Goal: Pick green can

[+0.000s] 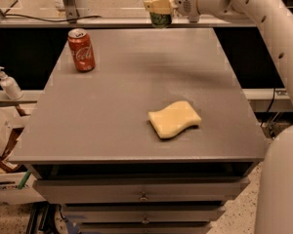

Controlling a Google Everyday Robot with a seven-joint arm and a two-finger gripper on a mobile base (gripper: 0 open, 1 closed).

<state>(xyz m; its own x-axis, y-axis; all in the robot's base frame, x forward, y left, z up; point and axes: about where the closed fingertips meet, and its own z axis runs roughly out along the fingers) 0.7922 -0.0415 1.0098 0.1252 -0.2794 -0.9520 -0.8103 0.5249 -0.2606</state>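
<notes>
**Ana:** While the can hangs up there, what has hold of it?

**Ben:** The gripper [158, 5], at the top of the view over the far edge of the table [136, 82]. Its pale fingers are closed round the middle of the green can [159, 20]. The silver top shows above them and the dark green base below. The can looks upright and, I'd judge, clear of the table top.

**Ana:** How will it handle?

**Ben:** Thin aluminium, I'd say. It is light if empty and heavier if full, and I can't tell which. The wall is smooth and likely slippery, and it would dent under a hard squeeze. A firm but moderate hold across the middle of the body suits it, which is where it is gripped. Nearer the rim the wall is stiffer, but the can could swing from there.

**Ana:** Anything close by?

**Ben:** No. The red can [81, 50] stands well apart on the left rear of the table. The yellow sponge [174, 119] lies towards the front.
</notes>
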